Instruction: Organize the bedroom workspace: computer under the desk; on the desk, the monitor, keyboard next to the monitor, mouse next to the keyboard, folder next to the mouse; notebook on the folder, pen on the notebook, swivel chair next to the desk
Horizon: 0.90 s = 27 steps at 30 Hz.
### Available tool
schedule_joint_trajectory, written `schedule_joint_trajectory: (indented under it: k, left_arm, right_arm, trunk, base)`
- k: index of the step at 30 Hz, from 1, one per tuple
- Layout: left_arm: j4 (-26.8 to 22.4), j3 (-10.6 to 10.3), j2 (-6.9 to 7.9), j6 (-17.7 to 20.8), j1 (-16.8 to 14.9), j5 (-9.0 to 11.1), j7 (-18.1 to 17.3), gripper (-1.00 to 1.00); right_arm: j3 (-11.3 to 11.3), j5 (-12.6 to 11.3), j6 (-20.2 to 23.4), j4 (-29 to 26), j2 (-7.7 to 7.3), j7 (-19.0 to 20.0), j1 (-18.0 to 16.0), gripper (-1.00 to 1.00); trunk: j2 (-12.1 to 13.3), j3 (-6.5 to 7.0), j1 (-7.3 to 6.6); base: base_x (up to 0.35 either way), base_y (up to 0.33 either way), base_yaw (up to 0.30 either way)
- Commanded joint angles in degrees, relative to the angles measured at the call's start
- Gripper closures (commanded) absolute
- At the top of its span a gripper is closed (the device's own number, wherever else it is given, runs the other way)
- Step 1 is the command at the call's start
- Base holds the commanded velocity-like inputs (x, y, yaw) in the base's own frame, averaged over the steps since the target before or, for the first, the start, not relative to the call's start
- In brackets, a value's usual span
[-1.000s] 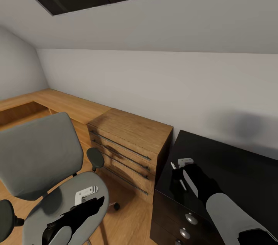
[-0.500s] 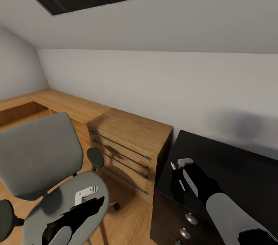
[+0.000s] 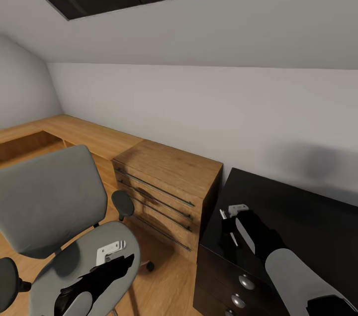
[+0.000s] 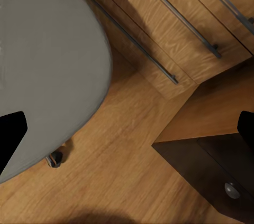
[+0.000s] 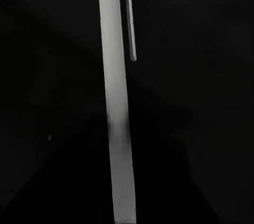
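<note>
swivel chair [image 3: 74, 236]: at the left, beside the light wooden dresser [image 3: 166, 184]; matte grey padded seat and back, rounded black armrests. The seat lies bare, with no blue folder on it.
left gripper [image 3: 112, 251]: hovers over the seat's front part; whether its fingers are spread or pressed together I cannot tell.
desk [image 3: 298, 216]: at the right, glossy black top, dark drawers with round silver knobs.
right gripper [image 3: 229, 225]: low over the desk's near left corner, pinching the pen [image 5: 117, 123].
pen: a thin, smooth white stick with a clip, held lengthwise above the black top.
risk: the pen is round and slick and the top is polished. Let go so near the corner, it could roll off the edge to the floor. No notebook or folder shows below it to receive it.
</note>
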Motion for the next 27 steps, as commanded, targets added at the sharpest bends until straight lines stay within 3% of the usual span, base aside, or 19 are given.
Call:
schedule_joint_trajectory:
  k: [1, 17, 27]
  left_arm:
    - [-0.09, -0.1, 0.05, 0.01, -0.06, 0.46, 0.53, -1.0]
    - [0.0, -0.1, 0.05, 0.01, -0.05, 0.46, 0.53, -1.0]
    - [0.08, -0.1, 0.05, -0.05, -0.04, 0.46, 0.59, -1.0]
  right_arm:
    - [0.38, 0.36, 0.73, 1.76, -0.11, -0.25, -0.02, 1.0]
    - [0.38, 0.44, 1.2, 1.75, -0.11, -0.23, -0.02, 1.0]
    - [0.38, 0.5, 0.95, 1.65, -0.11, -0.23, -0.02, 1.0]
  trunk:
    - [-0.03, -0.07, 0.0]
    - [-0.03, -0.07, 0.0]
    - [3.98, 1.72, -2.19]
  base:
    - [0.0, 0.0, 0.0]
    - [0.0, 0.0, 0.0]
    - [-0.031, 0.0, 0.0]
